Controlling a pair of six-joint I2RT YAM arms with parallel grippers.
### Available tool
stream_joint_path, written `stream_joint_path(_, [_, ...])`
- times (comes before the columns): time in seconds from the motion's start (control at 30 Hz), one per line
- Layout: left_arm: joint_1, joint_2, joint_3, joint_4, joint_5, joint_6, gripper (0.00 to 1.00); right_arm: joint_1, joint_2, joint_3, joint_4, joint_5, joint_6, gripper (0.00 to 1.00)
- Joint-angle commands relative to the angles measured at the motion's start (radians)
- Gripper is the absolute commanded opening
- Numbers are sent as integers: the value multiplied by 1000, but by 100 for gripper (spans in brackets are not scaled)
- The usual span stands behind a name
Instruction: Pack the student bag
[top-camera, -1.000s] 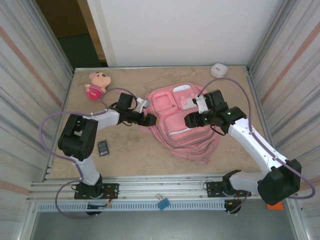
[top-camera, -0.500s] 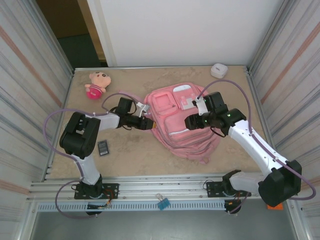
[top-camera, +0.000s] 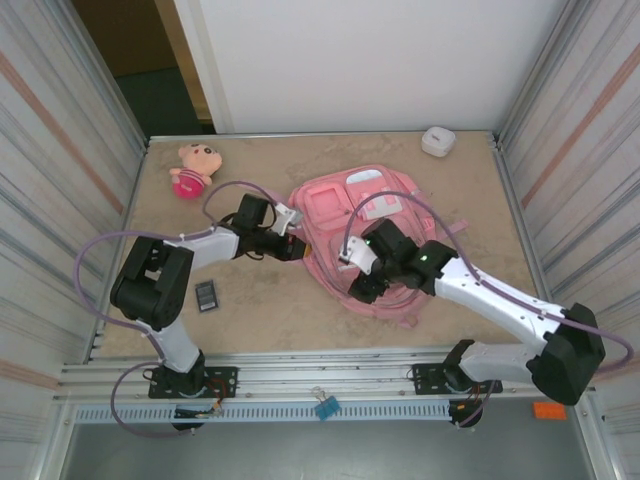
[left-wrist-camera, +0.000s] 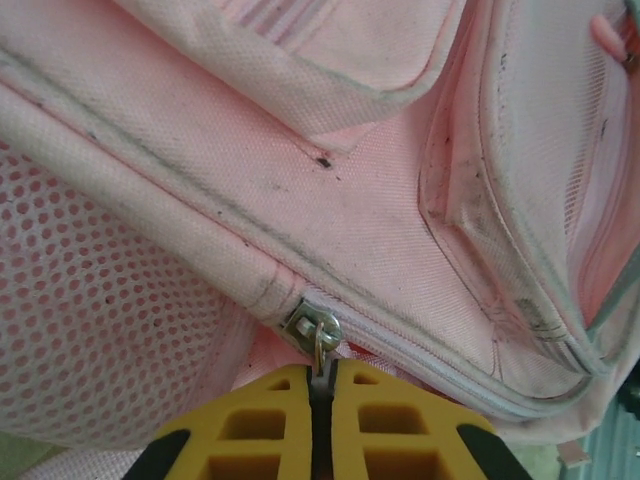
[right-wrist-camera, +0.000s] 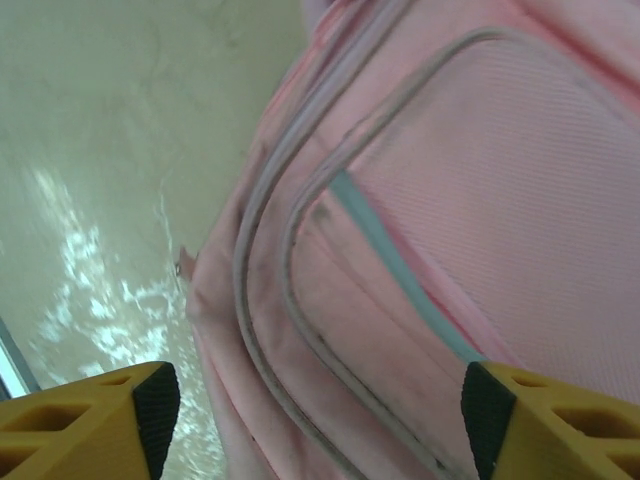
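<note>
The student bag (top-camera: 335, 208), a big pink backpack, lies flat in the middle of the table. My left gripper (top-camera: 297, 247) is at its left edge. In the left wrist view the yellow fingers (left-wrist-camera: 390, 425) are pressed together, and my left gripper (left-wrist-camera: 322, 374) is shut on the metal zip pull (left-wrist-camera: 323, 336) at the end of a pale zip line. My right gripper (top-camera: 362, 286) hovers over the bag's near left part. Its jaws (right-wrist-camera: 320, 425) stand wide open above the pink fabric and grey piping (right-wrist-camera: 300, 300), with nothing between them.
A pink plush doll (top-camera: 190, 168) lies at the back left, and a small white box (top-camera: 437, 140) at the back right. A small dark object (top-camera: 207, 295) rests on the table near the left arm. A blue clip (top-camera: 324, 405) sits on the front rail. Metal walls close in both sides.
My left gripper has closed on the zip pull at the bag's left edge. My right arm has swung from the bag's right side to its near left part and opened wider.
</note>
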Motion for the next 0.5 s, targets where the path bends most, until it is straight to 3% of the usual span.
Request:
stream_joint_path(0.0, [-27,-45,4,-70,-58,82,3,31,52,-27,42,102,-162,78])
stream_joint_path(0.27, [-32,-68,-15,-26,-73,88,2,39,174,-69,234,264,-206,74])
stream_joint_path(0.37, [-36,-86,-46,27,-63,89,2,41,228,-69,319,391,-211,54])
stream_joint_path(0.47, [-47,-107,-69,48,-59,115,2,49,240,-58,371,410,-206,31])
